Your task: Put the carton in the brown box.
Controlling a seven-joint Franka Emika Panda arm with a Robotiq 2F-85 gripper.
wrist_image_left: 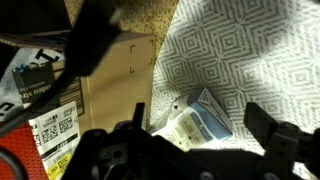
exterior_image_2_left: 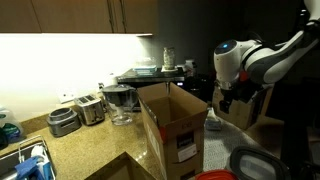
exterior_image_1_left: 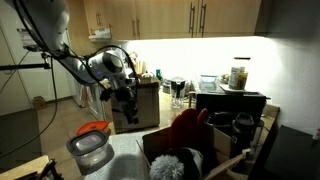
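Observation:
A white and blue carton (wrist_image_left: 203,124) lies on its side on a grey patterned mat (wrist_image_left: 250,50) in the wrist view. The brown cardboard box (wrist_image_left: 105,80) stands open just beside it; it also shows in both exterior views (exterior_image_2_left: 170,125) (exterior_image_1_left: 158,146). My gripper (wrist_image_left: 195,112) is open and hangs above the carton, with one finger on either side of it and not touching it. In both exterior views the gripper (exterior_image_2_left: 226,100) (exterior_image_1_left: 126,96) is above the counter next to the box, and the carton is hard to make out there.
A toaster (exterior_image_2_left: 90,107) and a glass jug (exterior_image_2_left: 121,102) stand by the back wall. A plastic food container with a red lid (exterior_image_1_left: 91,141) sits near the box. A red mitt (exterior_image_1_left: 188,126) stands in another open box. Wall cabinets hang overhead.

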